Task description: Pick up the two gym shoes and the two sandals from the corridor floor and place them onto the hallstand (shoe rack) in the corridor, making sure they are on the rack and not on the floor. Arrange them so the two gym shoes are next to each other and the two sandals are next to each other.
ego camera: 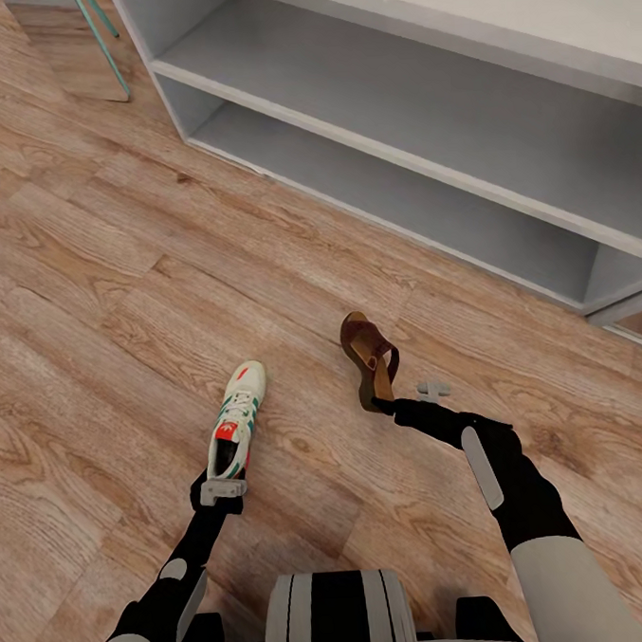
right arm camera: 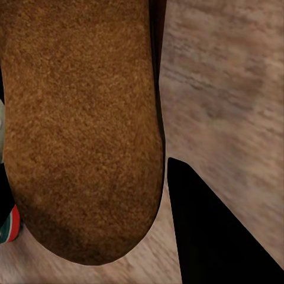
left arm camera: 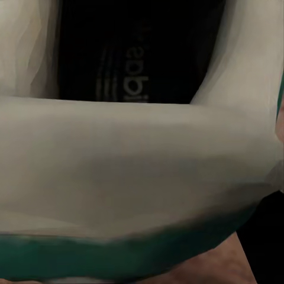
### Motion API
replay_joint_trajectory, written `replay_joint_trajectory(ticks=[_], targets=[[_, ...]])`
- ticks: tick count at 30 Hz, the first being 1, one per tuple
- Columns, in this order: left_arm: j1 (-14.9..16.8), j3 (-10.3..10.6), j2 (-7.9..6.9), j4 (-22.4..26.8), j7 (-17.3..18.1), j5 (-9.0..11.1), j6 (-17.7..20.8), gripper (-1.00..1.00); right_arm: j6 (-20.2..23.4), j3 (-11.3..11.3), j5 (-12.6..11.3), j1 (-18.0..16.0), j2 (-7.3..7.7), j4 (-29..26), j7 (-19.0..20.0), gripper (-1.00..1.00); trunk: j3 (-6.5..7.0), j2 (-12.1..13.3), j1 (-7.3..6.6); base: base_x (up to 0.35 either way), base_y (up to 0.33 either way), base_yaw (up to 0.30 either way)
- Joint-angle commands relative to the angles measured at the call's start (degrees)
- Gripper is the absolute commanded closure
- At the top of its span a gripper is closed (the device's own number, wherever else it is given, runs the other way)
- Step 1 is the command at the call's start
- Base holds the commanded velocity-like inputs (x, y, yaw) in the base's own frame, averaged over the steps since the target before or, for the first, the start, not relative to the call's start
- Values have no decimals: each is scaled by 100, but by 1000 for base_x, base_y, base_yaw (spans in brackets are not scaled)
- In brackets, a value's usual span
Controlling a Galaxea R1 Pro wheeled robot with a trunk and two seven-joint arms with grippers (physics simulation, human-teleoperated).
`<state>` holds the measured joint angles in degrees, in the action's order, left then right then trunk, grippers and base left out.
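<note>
Gym shoe [ego camera: 236, 423]: white lace-up, toe toward the hallstand [ego camera: 425, 153], heel pinched by left claw [ego camera: 220, 491].
Sandal [ego camera: 371, 359]: brown leather, tan suede-like footbed, tipped on edge, toe toward the hallstand, heel pinched by right claw [ego camera: 387, 405].

Head camera looks down over floor [ego camera: 102, 306]; wrist cameras sit close against footwear

Hallstand [ego camera: 415, 154] cut off by top and right edges of head view; upper parts out of frame. Heel of gym shoe [ego camera: 236, 423] covered by left gripper [ego camera: 220, 491]; jaw state not readable. In left wrist view, gym shoe [left arm camera: 142, 171] too close, blurred, cropped on all sides. Sandal [ego camera: 369, 359] heel end hidden behind right gripper [ego camera: 388, 404]; grip unclear. Footbed of sandal [right arm camera: 83, 118] cropped at top in right wrist view; dark finger [right arm camera: 213, 236] cut off by lower edge.
</note>
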<state>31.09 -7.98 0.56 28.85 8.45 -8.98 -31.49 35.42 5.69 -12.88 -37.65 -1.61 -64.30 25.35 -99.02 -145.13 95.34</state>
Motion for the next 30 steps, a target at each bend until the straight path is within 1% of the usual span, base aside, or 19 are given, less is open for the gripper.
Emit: replay_joint_trajectory(ticks=[1,6,12,13,15,17,19,20,21,22,23,24,25,26,27,28,30], targets=[[3,-46,6,-2,25,-69,-24,100,53,20,-41,-2,-6,-3,5,100,-3,-1,-1,0,0,0],[3,-46,6,12,23,-69,-22,100,53,20,-42,-1,-10,-3,4,100,-3,-1,-1,0,0,0],[3,-46,6,673,23,-31,12,100,53,20,-40,0,-16,-3,5,100,-3,-1,-1,0,0,0],[3,-46,6,742,22,19,18,100,53,20,-39,1,-19,-3,5,100,-3,-1,-1,0,0,0],[3,-46,6,865,24,185,27,100,53,18,-40,-1,-22,-3,4,100,-3,-1,-1,0,0,0],[3,-46,6,1052,19,454,44,100,53,13,-39,1,-23,-4,4,100,-3,-1,-1,0,0,0],[3,-49,6,1278,17,568,65,100,53,8,-39,-3,-23,-4,-1,100,-3,-1,-1,0,0,0],[1,-47,4,1559,17,635,275,100,53,0,-39,-3,-24,-3,-2,100,-3,-1,-1,0,0,0],[-2,-46,-2,1937,21,703,739,100,53,-11,-39,-2,-24,-3,-3,100,-3,-1,-1,0,0,0],[-8,-46,-11,2401,26,766,1336,100,53,-17,-39,-2,-24,-4,-3,100,-3,-1,-1,0,0,0],[-14,-46,-18,2739,29,794,1727,100,50,-20,-37,-2,-24,-5,-5,100,-3,-1,-1,0,0,0],[-19,-46,-23,3245,31,819,2268,100,48,-22,-30,-4,-24,-4,-9,100,-3,-1,-1,0,0,0],[-24,-46,-25,3572,31,828,2620,100,47,-23,-19,-1,-24,-4,-10,100,-3,-1,-1,0,0,0],[-31,-58,-28,4191,28,836,3356,100,45,-24,-7,0,-24,-7,-8,100,-3,-1,-1,0,0,0],[-35,-63,-30,4389,27,838,3601,100,45,-24,-5,-1,-24,-8,-7,100,-3,-1,-1,0,0,0],[-44,-72,-30,4922,26,841,4301,100,45,-24,0,-2,-24,-10,-6,100,-3,-1,-1,0,0,0],[-56,-77,-29,5502,25,843,5101,100,47,-24,3,-1,-24,-11,-5,100,-3,-1,-1,0,0,0]])
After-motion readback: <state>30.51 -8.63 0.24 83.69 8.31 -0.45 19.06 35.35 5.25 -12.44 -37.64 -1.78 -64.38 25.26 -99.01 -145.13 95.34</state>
